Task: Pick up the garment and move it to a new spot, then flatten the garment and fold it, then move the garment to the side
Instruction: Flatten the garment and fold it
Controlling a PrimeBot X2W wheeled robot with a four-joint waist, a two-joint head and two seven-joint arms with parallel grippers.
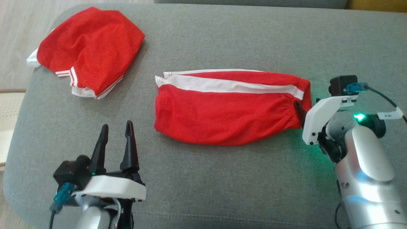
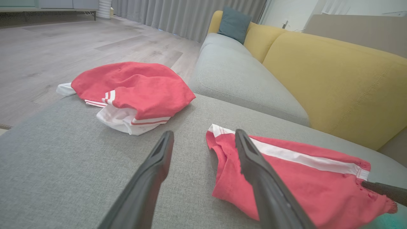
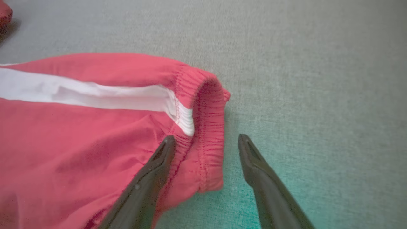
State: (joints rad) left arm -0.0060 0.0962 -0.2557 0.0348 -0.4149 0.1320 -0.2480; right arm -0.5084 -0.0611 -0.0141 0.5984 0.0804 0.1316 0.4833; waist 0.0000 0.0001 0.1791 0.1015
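Item: red garment (image 1: 229,111) with a white side stripe, lying flat at the middle of the grey cushion (image 1: 222,178), elastic waistband toward the right edge.
Right gripper (image 3: 206,140): fingers apart, astride the waistband, one over cloth, one over bare cushion.
Left gripper (image 1: 116,127): fingers apart, empty, near the front-left corner.
Second red garment (image 1: 90,51): bunched, far-left corner.

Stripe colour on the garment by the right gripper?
White stripe on the red fabric shorts; clearest in right wrist view.
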